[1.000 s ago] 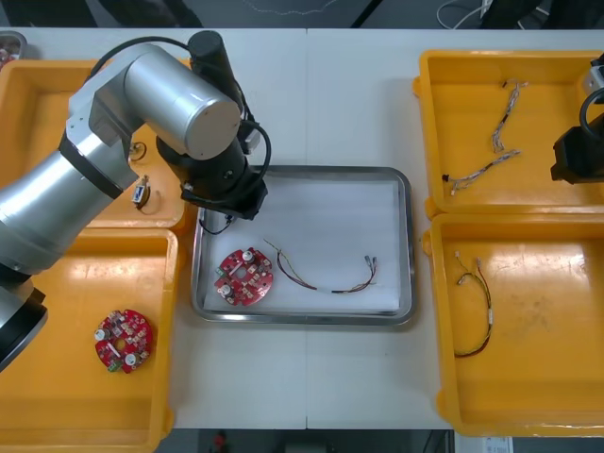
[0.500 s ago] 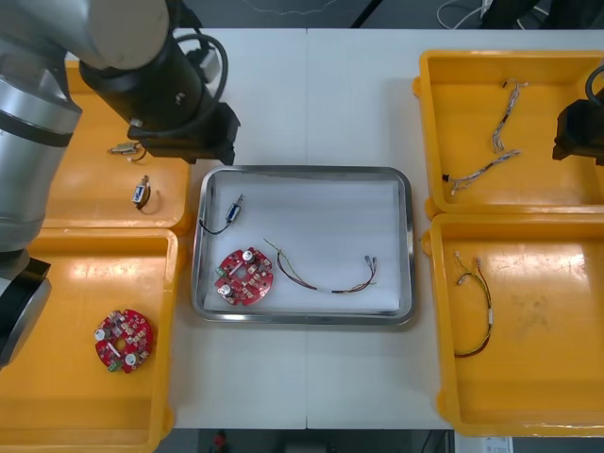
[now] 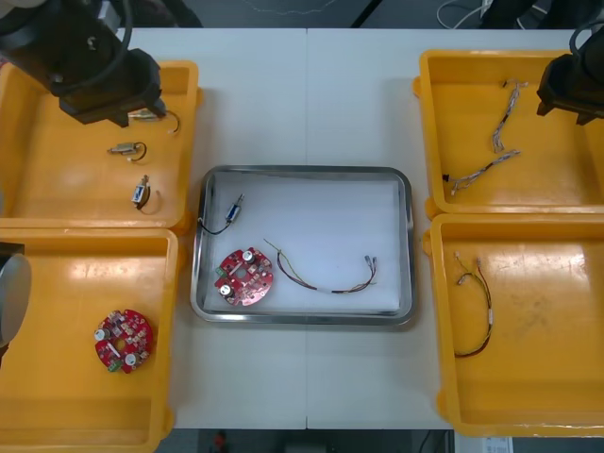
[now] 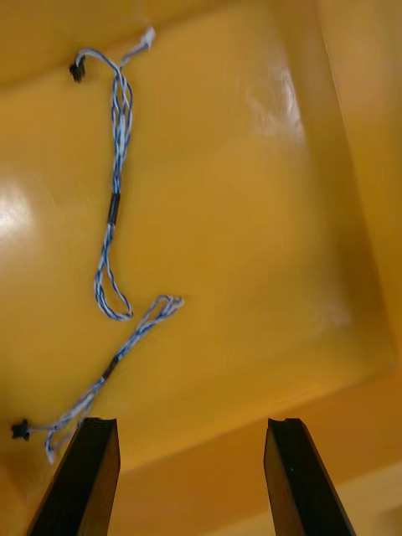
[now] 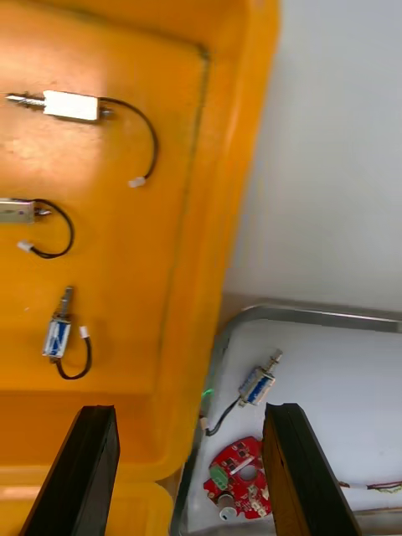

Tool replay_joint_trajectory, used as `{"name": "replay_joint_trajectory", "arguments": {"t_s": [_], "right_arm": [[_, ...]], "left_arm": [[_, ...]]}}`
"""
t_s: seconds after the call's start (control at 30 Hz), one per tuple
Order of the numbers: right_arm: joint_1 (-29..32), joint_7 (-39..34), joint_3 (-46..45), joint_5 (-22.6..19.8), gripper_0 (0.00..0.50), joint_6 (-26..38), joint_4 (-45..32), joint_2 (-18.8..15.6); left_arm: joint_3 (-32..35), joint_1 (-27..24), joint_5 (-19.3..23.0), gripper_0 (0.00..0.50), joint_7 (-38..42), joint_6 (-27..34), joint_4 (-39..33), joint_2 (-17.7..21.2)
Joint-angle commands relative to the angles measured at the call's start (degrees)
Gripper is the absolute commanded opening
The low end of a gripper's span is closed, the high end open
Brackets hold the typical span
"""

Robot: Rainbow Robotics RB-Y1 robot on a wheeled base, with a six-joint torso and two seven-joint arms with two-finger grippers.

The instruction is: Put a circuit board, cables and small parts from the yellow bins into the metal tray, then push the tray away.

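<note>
Metal tray (image 3: 302,171) near left gripper (image 5: 188,409) over yellow bin (image 3: 57,175)

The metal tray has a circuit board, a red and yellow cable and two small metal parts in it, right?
Not quite. The front view shows one small metal part, not two, in the metal tray. The circuit board and the red and yellow cable are in it, as you said.

Off-task in my feed: the table and the floor behind it.
I see a pale flat table (image 3: 311,104) with a thin seam (image 3: 307,94) running far to near down its middle. Beyond its far edge is dark floor (image 3: 236,11), with a white cord (image 3: 458,14) looped at far right.
</note>
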Motion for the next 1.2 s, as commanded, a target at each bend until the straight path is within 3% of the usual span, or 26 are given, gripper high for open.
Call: {"name": "replay_joint_trajectory", "arguments": {"t_s": [0.03, 0.33, 0.6, 0.73, 1.0, 1.2], "right_arm": [[-5.37, -3.09, -1.39, 1.42, 0.5, -4.04, 4.12, 1.73], [-10.99, -4.06, -1.91, 1.51, 0.5, -12.12, 16.6, 2.96], [-14.42, -3.97, -4.64, 0.54, 0.5, -21.62, 29.52, 3.49], [-14.6, -4.15, -4.64, 0.54, 0.5, -24.08, 31.36, 3.58], [-14.6, -4.15, -4.64, -0.51, 0.5, -28.65, 35.23, 4.28], [-14.51, -4.41, -4.29, -0.51, 0.5, -30.84, 37.51, 4.63]], "left_arm": [[4.73, -2.68, -4.62, 0.5, 4.61, 0.4, 3.58, 2.41], [5.34, -6.19, -9.1, 0.5, 6.55, 0.09, 14.48, 3.03], [4.46, -9.0, -9.54, 0.5, 16.39, -2.2, 19.57, 2.85], [4.64, -8.92, -10.06, 0.5, 20.26, -3.6, 21.51, 2.76], [5.69, -9.0, -11.47, 0.5, 28.26, -13.89, 29.07, 2.41], [5.17, -9.0, -12.44, 0.5, 29.84, -20.3, 35.04, 2.15]]}}
